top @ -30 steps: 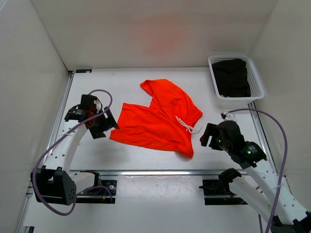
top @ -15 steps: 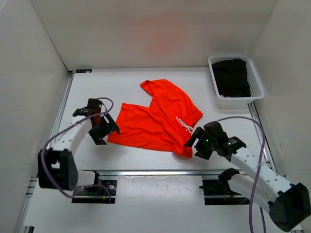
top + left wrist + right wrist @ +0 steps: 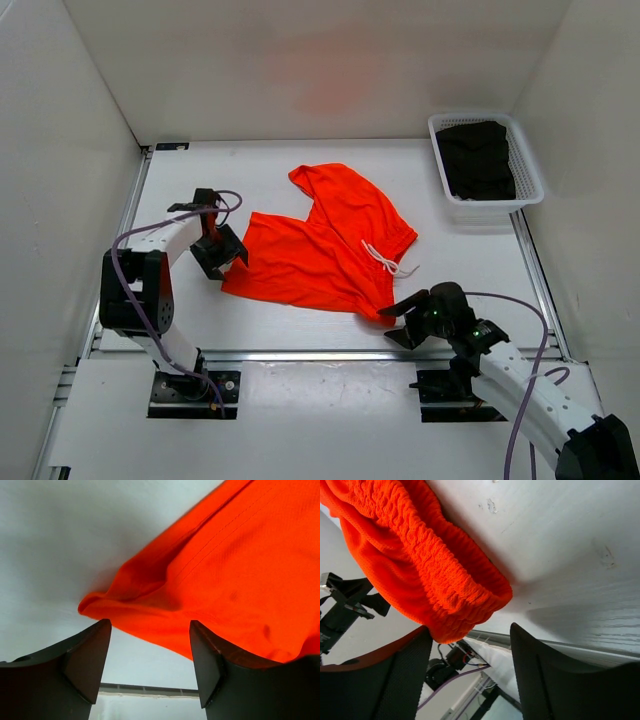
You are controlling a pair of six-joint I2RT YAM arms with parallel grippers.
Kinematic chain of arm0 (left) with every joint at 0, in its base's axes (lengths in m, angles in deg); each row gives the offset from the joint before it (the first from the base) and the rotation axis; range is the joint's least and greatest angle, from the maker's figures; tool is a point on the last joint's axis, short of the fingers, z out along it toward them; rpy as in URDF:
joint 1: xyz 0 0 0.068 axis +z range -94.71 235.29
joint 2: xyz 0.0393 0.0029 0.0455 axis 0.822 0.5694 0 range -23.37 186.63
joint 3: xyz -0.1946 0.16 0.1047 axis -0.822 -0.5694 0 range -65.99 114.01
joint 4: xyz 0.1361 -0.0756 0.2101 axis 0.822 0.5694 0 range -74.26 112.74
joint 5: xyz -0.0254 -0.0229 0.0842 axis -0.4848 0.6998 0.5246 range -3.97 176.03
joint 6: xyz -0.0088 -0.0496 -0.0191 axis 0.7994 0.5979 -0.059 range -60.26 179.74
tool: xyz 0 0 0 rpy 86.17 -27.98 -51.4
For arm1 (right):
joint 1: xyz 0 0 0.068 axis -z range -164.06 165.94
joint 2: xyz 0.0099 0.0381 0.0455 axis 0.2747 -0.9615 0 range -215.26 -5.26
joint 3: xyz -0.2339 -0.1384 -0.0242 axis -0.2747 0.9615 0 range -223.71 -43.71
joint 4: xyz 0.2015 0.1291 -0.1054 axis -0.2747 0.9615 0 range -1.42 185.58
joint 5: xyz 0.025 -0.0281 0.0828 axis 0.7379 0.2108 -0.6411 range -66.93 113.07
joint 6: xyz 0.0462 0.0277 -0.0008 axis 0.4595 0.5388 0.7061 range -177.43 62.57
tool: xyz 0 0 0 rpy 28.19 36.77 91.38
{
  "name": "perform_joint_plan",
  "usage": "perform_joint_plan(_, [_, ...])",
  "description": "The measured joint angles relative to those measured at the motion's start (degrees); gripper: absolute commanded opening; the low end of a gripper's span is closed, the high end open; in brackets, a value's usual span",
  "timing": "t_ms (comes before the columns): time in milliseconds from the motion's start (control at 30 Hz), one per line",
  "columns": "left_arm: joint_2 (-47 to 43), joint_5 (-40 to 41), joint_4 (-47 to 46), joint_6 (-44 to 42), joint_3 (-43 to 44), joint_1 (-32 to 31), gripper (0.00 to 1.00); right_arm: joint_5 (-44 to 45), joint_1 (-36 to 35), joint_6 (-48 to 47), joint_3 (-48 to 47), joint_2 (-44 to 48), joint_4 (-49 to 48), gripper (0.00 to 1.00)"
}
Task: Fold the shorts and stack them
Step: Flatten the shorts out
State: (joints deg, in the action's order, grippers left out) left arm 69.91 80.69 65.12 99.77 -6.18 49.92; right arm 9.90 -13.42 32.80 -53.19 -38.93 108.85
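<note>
The neon-orange shorts (image 3: 325, 245) lie spread flat mid-table, waistband and white drawstring (image 3: 385, 260) to the right, one leg angled to the back. My left gripper (image 3: 222, 258) is open at the shorts' left leg hem; in the left wrist view the hem corner (image 3: 125, 595) lies just ahead of the open fingers (image 3: 90, 655). My right gripper (image 3: 397, 322) is open at the near waistband corner; the right wrist view shows the gathered elastic corner (image 3: 465, 605) just ahead of its open fingers (image 3: 540, 680), touching neither.
A white basket (image 3: 530, 170) at the back right holds dark folded clothing (image 3: 478, 158). White walls enclose the table on the left, back and right. A metal rail (image 3: 300, 355) runs along the near edge.
Both arms have moved in toward the shorts: the left gripper to the left leg hem, the right gripper down and left to the near waistband corner. The shorts have barely shifted.
</note>
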Motion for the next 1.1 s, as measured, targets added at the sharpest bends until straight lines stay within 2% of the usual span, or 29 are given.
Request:
perform_joint_plan(133, [2.5,0.3,-0.6,-0.6,1.7,0.0,0.71,-0.1,0.1,3.3,1.1,0.3,-2.4,0.57])
perform_joint_plan(333, [4.2,0.7,-0.5,-1.7,1.7,0.0,0.67,-0.1,0.5,4.2,1.1,-5.0,-6.0,0.43])
perform_joint_plan(400, [4.3,1.1,-0.6,-1.8,1.7,0.0,0.58,-0.1,0.5,3.8,1.0,-7.0,-6.9,0.41])
perform_joint_plan(433, [4.5,1.4,-0.5,-2.0,1.8,0.0,0.50,-0.1,0.5,3.7,0.9,-7.9,-7.2,0.41])
perform_joint_plan(467, [4.9,1.6,-0.5,-2.1,2.0,0.0,0.33,-0.1,0.5,3.5,0.6,-8.5,-7.3,0.41])
perform_joint_plan(500, [5.4,1.7,-0.6,-2.0,2.3,0.0,0.27,-0.1,0.6,3.3,0.4,-8.7,-7.3,0.41])
perform_joint_plan(600, [6.4,1.9,-0.7,-2.6,2.7,0.0,0.22,0.0,0.9,2.4,0.1,-8.7,-7.2,0.41])
perform_joint_plan(700, [6.5,2.0,-0.8,-2.6,2.8,0.0,0.11,0.0,1.3,1.8,-0.1,-8.6,-6.8,0.40])
perform_joint_plan(833, [6.5,2.2,-0.8,-2.6,2.9,0.0,0.11,0.4,1.8,0.7,-0.2,-8.0,-6.0,0.31])
perform_joint_plan(1000, [4.7,2.8,-0.3,-2.6,2.9,0.0,0.11,1.0,2.1,-0.4,-0.6,-7.9,-4.3,0.04])
perform_joint_plan(1100, [2.5,3.3,0.0,-2.7,2.9,0.0,0.11,1.7,2.4,-1.0,-1.6,-7.8,-2.3,0.00])
